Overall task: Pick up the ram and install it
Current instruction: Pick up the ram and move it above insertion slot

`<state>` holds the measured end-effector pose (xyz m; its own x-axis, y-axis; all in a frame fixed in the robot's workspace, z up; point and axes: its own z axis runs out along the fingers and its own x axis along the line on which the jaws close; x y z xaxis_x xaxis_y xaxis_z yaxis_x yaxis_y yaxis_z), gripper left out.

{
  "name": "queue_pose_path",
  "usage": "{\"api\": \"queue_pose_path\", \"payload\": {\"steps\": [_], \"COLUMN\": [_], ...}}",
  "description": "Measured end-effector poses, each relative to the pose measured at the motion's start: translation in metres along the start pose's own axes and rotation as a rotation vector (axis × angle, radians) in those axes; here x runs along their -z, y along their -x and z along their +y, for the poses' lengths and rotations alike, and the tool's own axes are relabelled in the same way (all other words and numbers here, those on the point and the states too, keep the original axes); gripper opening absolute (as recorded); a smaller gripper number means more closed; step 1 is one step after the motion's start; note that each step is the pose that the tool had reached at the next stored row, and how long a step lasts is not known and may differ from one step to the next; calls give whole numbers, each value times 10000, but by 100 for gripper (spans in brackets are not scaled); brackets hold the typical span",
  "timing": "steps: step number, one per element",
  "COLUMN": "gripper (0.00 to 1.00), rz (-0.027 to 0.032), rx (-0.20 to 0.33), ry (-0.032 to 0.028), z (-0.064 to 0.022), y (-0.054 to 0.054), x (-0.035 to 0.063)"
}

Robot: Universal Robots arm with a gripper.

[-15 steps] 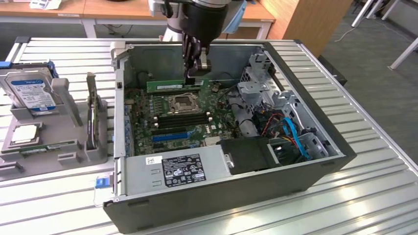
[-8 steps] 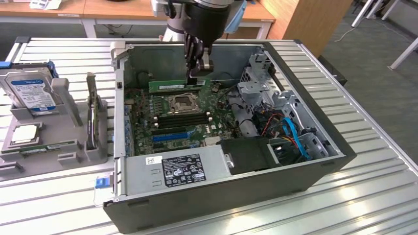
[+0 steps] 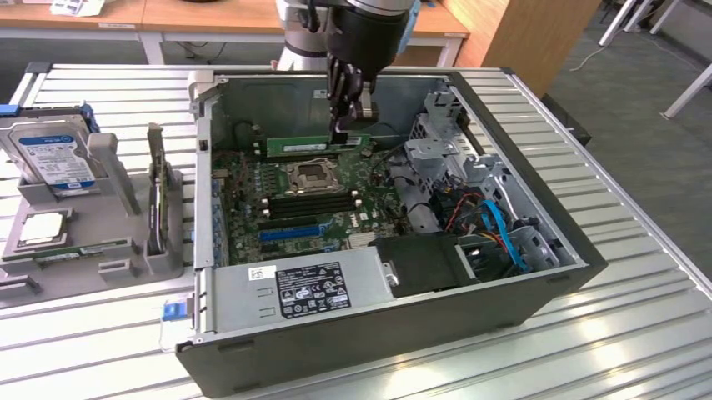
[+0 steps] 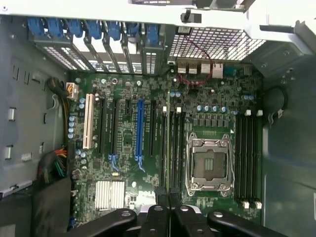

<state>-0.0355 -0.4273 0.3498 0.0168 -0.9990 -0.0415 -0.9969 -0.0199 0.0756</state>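
Green ram (image 3: pixel 300 147) hangs clamped edge-down in the near-shut hand (image 3: pixel 348 132), inside the computer case (image 3: pixel 333 333), over the motherboard (image 3: pixel 239 192). The risk, I'd say: any tilt misses the memory slot (image 4: pixel 178 148), jamming a latch or grazing the open CPU socket (image 4: pixel 209 165).

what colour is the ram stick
The ram is green, best seen in the exterior view.

Exterior cam sits high up, angled down over the whole open case (image 3: pixel 333 333) on the table (image 3: pixel 634 333). Wrist cam rides above the gripper (image 4: pixel 168 193), staring straight down, close in. Both catch the motherboard (image 4: pixel 127 165) and CPU socket (image 3: pixel 309 175).
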Motion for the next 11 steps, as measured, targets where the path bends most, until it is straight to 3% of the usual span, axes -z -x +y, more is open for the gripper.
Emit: {"api": "queue_pose_path", "payload": {"steps": [6,11], "gripper": [12,12], "rz": [-3,-35], "rx": [0,3], "ry": [-1,-3], "z": [-7,-9], "y": [6,85], "x": [-2,-20]}}
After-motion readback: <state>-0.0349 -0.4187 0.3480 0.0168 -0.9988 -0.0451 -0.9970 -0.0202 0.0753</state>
